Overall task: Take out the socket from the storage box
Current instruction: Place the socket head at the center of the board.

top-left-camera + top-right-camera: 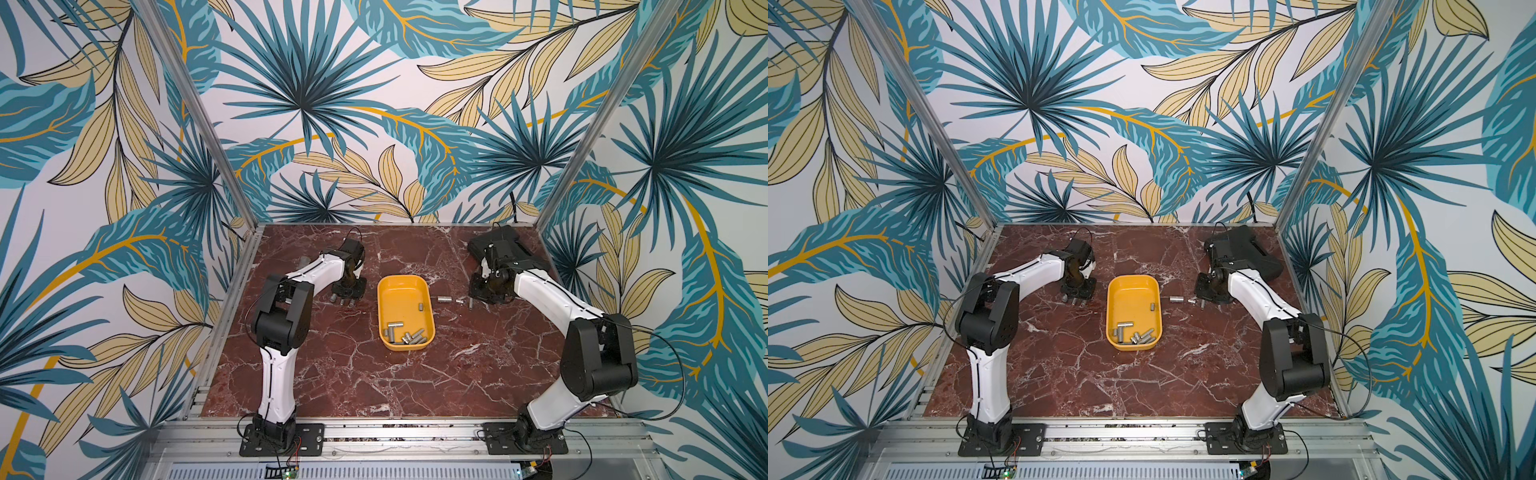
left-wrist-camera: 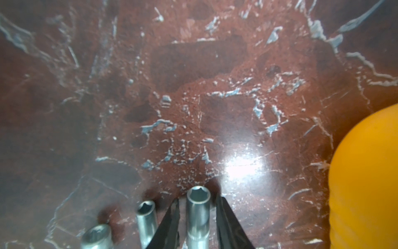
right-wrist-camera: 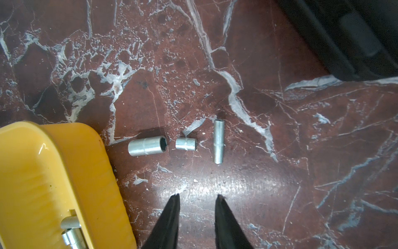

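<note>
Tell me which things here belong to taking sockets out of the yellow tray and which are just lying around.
Job: yellow tray; sockets in it; socket inside the open left gripper; other sockets out on the table.
Lying about: black case.

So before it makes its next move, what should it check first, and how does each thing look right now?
1. Left gripper free of the socket: ok; it lies on the table between open jaws, slim gaps either side.
2. Right gripper empty: ok; jaws apart, nothing between.
3. Storage box emptied: not ok; several sockets lie at the end nearer the arms' bases.
4. Sockets outside lie clear of the box: ok; three rest on the table near the right gripper.
5. That left socket safe from rolling: cannot tell.
</note>
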Controlling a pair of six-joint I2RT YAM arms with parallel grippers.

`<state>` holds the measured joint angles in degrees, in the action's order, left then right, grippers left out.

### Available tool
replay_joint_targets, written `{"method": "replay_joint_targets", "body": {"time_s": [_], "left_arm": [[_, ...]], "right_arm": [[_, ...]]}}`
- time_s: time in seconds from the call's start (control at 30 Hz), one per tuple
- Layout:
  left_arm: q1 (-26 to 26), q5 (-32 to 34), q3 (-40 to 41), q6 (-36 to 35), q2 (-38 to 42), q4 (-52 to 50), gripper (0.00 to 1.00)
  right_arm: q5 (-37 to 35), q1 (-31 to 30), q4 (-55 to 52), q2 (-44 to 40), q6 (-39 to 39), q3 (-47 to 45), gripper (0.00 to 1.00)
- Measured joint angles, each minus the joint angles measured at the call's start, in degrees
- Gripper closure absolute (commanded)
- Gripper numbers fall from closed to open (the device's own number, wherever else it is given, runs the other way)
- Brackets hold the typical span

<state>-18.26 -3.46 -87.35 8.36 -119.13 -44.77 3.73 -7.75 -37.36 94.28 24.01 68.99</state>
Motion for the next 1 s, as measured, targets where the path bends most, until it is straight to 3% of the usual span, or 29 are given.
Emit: {"method": "replay_joint_targets", "body": {"time_s": [0.7, 1.0], "left_arm": [[0.00, -0.04, 0.00, 0.00, 0.70, -0.11, 0.66], [0.00, -0.33, 0.70, 0.46, 8.41, -0.44, 0.62]], "right_arm": [[0.31, -0.02, -0.35, -1.18, -0.11, 0.07, 0.70], [0.13, -4.02, -3.50, -1.16, -3.69, 5.88, 0.68]]}}
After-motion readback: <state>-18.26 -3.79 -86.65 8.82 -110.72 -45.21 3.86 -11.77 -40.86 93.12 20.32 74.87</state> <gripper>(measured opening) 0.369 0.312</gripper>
